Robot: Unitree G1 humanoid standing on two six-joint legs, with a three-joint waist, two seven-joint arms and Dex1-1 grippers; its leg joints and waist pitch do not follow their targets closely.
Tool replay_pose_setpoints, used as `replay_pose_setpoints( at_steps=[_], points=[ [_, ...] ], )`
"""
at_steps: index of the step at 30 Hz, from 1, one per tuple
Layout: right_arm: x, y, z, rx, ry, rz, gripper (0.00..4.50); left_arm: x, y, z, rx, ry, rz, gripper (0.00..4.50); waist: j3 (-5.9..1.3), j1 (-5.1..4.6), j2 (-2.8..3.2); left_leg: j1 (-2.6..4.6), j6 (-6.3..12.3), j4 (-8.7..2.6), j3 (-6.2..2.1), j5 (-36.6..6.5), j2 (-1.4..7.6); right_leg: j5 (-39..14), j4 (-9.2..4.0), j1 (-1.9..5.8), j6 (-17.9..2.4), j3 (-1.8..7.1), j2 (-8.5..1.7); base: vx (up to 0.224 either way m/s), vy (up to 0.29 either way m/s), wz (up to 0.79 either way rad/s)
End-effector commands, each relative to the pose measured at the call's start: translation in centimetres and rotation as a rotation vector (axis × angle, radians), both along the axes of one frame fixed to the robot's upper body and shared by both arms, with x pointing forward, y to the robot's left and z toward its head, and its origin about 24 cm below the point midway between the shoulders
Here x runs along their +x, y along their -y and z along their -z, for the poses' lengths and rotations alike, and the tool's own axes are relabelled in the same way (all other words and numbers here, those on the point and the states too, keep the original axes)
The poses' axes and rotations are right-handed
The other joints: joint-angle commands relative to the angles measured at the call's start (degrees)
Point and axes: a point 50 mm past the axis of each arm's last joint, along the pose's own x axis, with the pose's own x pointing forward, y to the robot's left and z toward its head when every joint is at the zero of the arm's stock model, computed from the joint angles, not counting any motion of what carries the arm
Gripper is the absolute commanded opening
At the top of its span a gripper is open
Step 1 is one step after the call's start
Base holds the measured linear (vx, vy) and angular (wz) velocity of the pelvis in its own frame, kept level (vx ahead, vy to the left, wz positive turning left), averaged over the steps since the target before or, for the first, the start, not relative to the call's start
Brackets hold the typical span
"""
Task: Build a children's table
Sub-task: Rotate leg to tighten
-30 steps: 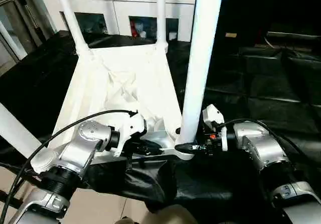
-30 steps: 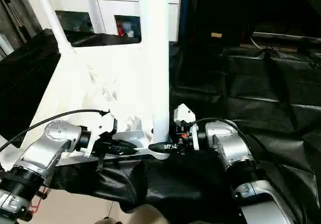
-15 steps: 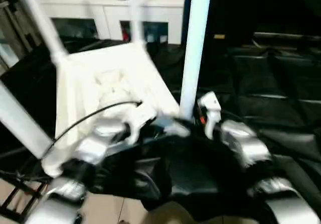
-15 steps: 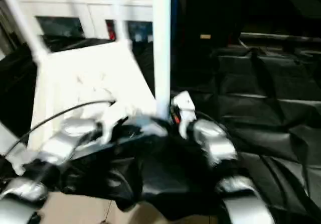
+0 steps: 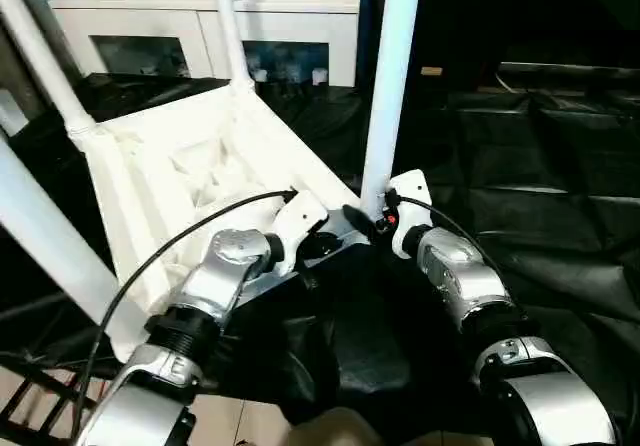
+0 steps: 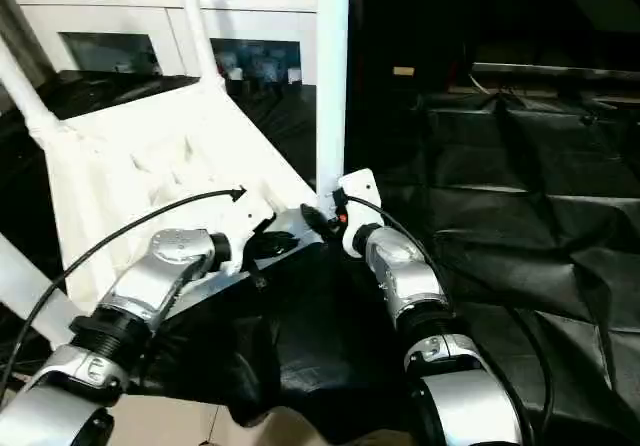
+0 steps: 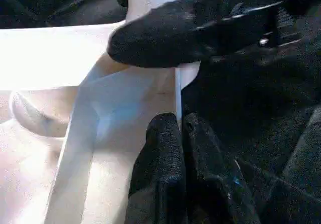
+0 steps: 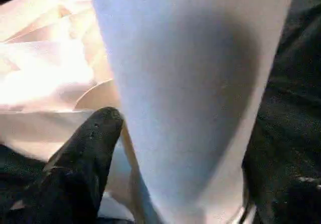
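Head views: tabletop [image 5: 190,166] was seen upside down on black sheet [image 5: 540,216], four legs [image 5: 392,76] upright in corner sockets, cabinet [image 5: 200,16] behind | Left wrist: left gripper [image 7: 179,128] was pressed shut against the tabletop's rim | Right wrist: right gripper [image 8: 175,148] was spread around the near leg's base, one finger [image 8: 88,148] beside it; grip could not be told.

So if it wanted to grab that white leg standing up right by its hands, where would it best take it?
Probably low on the near leg, just above the corner socket, coming level from the right, where the right gripper already is. The leg is a smooth upright tube, so fingers fit either side, and the upturned tabletop blocks the left.
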Motion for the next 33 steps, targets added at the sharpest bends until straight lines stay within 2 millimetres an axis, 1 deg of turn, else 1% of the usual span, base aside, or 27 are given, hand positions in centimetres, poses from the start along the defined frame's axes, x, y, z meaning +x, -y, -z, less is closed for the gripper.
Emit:
replay_pose_setpoints(
  at_steps=[1,2,3,4,5,6,7,8,9,11,12,13,14,15,16,18,20,22,23,24,25,26,28,29,30,32,33],
  points=[
    [-1.5,-3.7,0.8,0.009,-0.046,-0.231,3.80,-0.6,2.1,-0.8,-0.026,0.025,0.123,0.00,-3.62,0.52,-0.52,-0.19,3.04,-4.13,0.09,-15.70,0.54,-16.33,-4.83,2.97,-12.60,1.76,-2.37,0.000,0.000,0.00],
    [-1.8,-2.9,0.3,0.013,-0.027,-0.341,3.80,-1.0,1.4,-0.7,-0.017,0.006,0.171,0.00,-3.72,0.65,-0.63,-0.26,3.53,-4.05,0.12,-14.99,0.59,-14.62,-4.62,3.12,-13.31,1.75,-2.35,0.000,0.000,0.00],
    [-1.9,-2.6,0.2,0.015,-0.022,-0.373,3.80,-1.1,1.2,-0.7,-0.015,0.002,0.180,0.00,-3.78,0.75,-0.56,-0.40,4.19,-3.86,0.29,-13.83,0.65,-12.34,-4.33,3.13,-14.09,1.75,-2.26,0.000,0.000,0.00],
    [-2.1,-2.1,0.0,0.020,-0.018,-0.424,3.80,-1.2,0.9,-0.7,-0.012,-0.006,0.197,0.00,-3.84,0.93,-0.49,-0.38,4.63,-3.75,0.36,-12.64,0.71,-10.39,-4.12,3.16,-14.88,1.72,-2.20,0.000,0.000,0.00],
    [-2.2,-1.9,-0.2,0.022,-0.017,-0.447,3.80,-1.3,0.7,-0.7,-0.011,-0.009,0.204,0.00,-3.84,0.93,-0.49,-0.38,4.63,-3.75,0.36,-12.64,0.71,-10.39,-4.12,3.16,-14.88,1.72,-2.20,0.000,0.000,0.00],
    [-2.6,-1.1,-0.4,0.021,-0.026,-0.528,3.80,-1.4,0.1,-0.7,-0.002,-0.019,0.222,0.00,-3.86,1.43,-0.75,-0.42,5.52,-3.56,0.45,-11.15,0.76,-8.06,-3.82,3.33,-15.48,1.69,-2.13,0.000,0.000,0.00],
    [-2.7,-1.0,-0.4,0.020,-0.028,-0.538,3.80,-1.4,0.0,-0.7,-0.001,-0.021,0.224,0.00,-3.88,1.63,-0.66,-0.39,5.78,-3.49,0.48,-10.88,0.78,-7.72,-3.73,3.30,-15.60,1.67,-2.10,0.000,0.000,0.00],
    [-3.0,-0.5,-0.4,0.014,-0.037,-0.581,3.80,-1.5,-0.4,-0.7,0.001,-0.024,0.234,0.00,-3.88,1.84,-0.69,-0.29,5.97,-3.47,0.58,-10.80,0.81,-7.65,-3.69,3.11,-15.99,1.69,-2.10,0.000,0.000,0.00],
    [-3.2,-0.2,-0.4,0.011,-0.048,-0.608,3.80,-1.6,-0.7,-0.6,0.007,-0.026,0.242,0.00,-3.92,2.14,-0.58,-0.13,5.79,-3.45,0.58,-11.00,0.90,-7.85,-3.64,3.03,-16.15,1.72,-2.17,0.000,0.000,0.00],
    [-3.4,0.2,-0.3,0.009,-0.063,-0.642,3.80,-1.7,-1.0,-0.6,0.014,-0.027,0.255,0.00,-3.83,2.31,-0.60,-0.07,5.65,-3.50,0.62,-11.66,0.93,-8.61,-3.76,2.99,-16.13,1.73,-2.15,0.000,0.000,0.00],
    [-3.8,0.6,-0.3,0.006,-0.081,-0.686,3.80,-1.9,-1.4,-0.6,0.013,-0.028,0.275,0.00,-3.74,2.72,-0.62,0.07,5.04,-3.64,0.62,-12.81,0.99,-10.78,-3.96,2.91,-15.64,1.77,-2.23,0.000,0.000,0.00],
    [-3.8,0.7,-0.3,0.006,-0.081,-0.689,3.80,-1.9,-1.4,-0.6,0.012,-0.029,0.276,0.00,-3.73,2.86,-0.65,0.05,4.83,-3.64,0.62,-12.88,1.02,-10.98,-3.91,2.94,-15.45,1.82,-2.24,0.000,0.000,0.00],
    [-3.9,0.8,-0.4,0.002,-0.084,-0.701,3.80,-2.0,-1.5,-0.7,0.009,-0.032,0.281,0.00,-3.65,3.10,-0.64,0.11,4.48,-3.74,0.64,-13.37,1.05,-11.84,-4.01,2.81,-15.06,1.89,-2.24,0.000,0.000,0.00],
    [-4.0,1.0,-0.3,-0.003,-0.090,-0.714,3.80,-2.1,-1.7,-0.8,0.004,-0.035,0.293,0.00,-3.66,3.19,-0.62,0.16,4.25,-3.80,0.59,-13.54,1.08,-12.13,-4.01,2.79,-14.99,1.88,-2.28,0.000,0.000,0.00],
    [-4.1,1.3,-0.4,-0.010,-0.097,-0.734,3.80,-2.3,-1.9,-0.9,-0.003,-0.039,0.311,0.00,-3.68,3.16,-0.76,0.08,4.02,-3.83,0.60,-13.55,1.03,-12.26,-4.02,2.82,-14.82,1.89,-2.25,0.000,0.000,0.00],
    [-4.3,1.6,-0.4,-0.011,-0.104,-0.751,3.49,-2.5,-2.1,-1.0,-0.010,-0.051,0.332,0.00,-3.69,3.25,-0.72,0.01,3.89,-3.86,0.50,-13.06,1.03,-12.20,-3.98,2.91,-14.40,1.88,-2.24,0.000,0.000,0.00],
    [-4.4,1.9,-0.5,-0.012,-0.109,-0.767,3.38,-2.9,-2.5,-1.1,-0.009,-0.070,0.364,0.00,-3.84,3.21,-0.82,-0.06,3.98,-3.78,0.51,-12.14,0.98,-11.02,-3.78,2.97,-14.63,1.87,-2.24,0.000,0.000,0.00],
    [-4.5,2.1,-0.5,-0.011,-0.112,-0.775,3.14,-3.2,-2.8,-1.0,-0.007,-0.077,0.374,0.00,-3.79,3.17,-0.91,-0.13,4.26,-3.73,0.52,-11.64,0.97,-10.39,-3.73,2.96,-14.84,1.86,-2.21,0.000,0.000,0.00],
    [-4.6,2.1,-0.6,-0.011,-0.113,-0.777,3.14,-3.2,-2.9,-1.0,-0.007,-0.080,0.378,0.00,-3.79,3.19,-0.82,-0.13,4.34,-3.72,0.53,-11.49,0.99,-10.39,-3.73,2.94,-14.88,1.85,-2.23,0.000,0.000,0.00],
    [-4.7,2.2,-0.6,-0.008,-0.116,-0.783,3.07,-3.4,-3.0,-1.0,-0.010,-0.091,0.388,0.00,-3.78,3.21,-1.03,-0.14,4.36,-3.72,0.55,-11.39,0.99,-10.62,-3.72,2.96,-14.79,1.85,-2.22,0.000,0.000,0.00],
    [-4.7,2.2,-0.6,-0.007,-0.116,-0.783,3.02,-3.5,-3.1,-1.0,-0.011,-0.093,0.389,0.00,-3.80,3.23,-0.99,-0.12,4.34,-3.70,0.55,-11.26,0.98,-10.57,-3.69,2.95,-14.82,1.88,-2.24,0.000,0.000,0.00],
    [-4.7,2.2,-0.6,-0.006,-0.116,-0.785,2.89,-3.6,-3.1,-1.0,-0.012,-0.095,0.391,0.00,-3.75,3.21,-0.89,-0.13,4.27,-3.74,0.54,-11.35,1.00,-10.83,-3.73,2.88,-14.79,1.87,-2.23,0.000,0.000,0.00],
    [-4.8,2.2,-0.6,0.000,-0.119,-0.790,2.72,-3.6,-3.1,-0.9,-0.014,-0.098,0.393,0.00,-3.68,3.16,-0.90,-0.08,4.02,-3.78,0.56,-12.04,0.96,-11.85,-3.86,2.83,-14.64,1.85,-2.18,0.000,0.000,0.00],
    [-4.8,2.2,-0.6,0.003,-0.120,-0.793,2.67,-3.7,-3.1,-1.0,-0.016,-0.100,0.394,0.00,-3.67,3.15,-1.07,-0.05,3.85,-3.81,0.55,-12.19,0.99,-12.22,-3.90,2.86,-14.47,1.90,-2.22,0.000,0.000,0.00],
    [-4.9,2.1,-0.6,0.010,-0.122,-0.797,2.59,-3.7,-3.1,-0.9,-0.020,-0.102,0.394,0.00,-3.68,3.19,-0.95,-0.01,3.74,-3.83,0.53,-12.20,1.01,-12.37,-3.85,2.84,-14.32,1.91,-2.21,0.000,0.000,0.00],
    [-5.0,1.9,-0.6,0.019,-0.123,-0.798,2.52,-3.8,-3.0,-0.9,-0.025,-0.104,0.394,0.00,-3.66,3.18,-0.96,-0.01,3.71,-3.82,0.54,-12.17,0.99,-12.45,-3.91,2.84,-14.20,1.92,-2.22,0.000,0.000,0.00],
    [-5.1,1.7,-0.5,0.037,-0.124,-0.786,2.48,-3.8,-2.8,-0.9,-0.033,-0.097,0.385,0.00,-3.77,3.18,-1.20,-0.11,3.93,-3.75,0.54,-11.17,0.96,-11.18,-3.78,2.94,-14.11,1.94,-2.20,0.000,0.000,0.00]
  ],
)
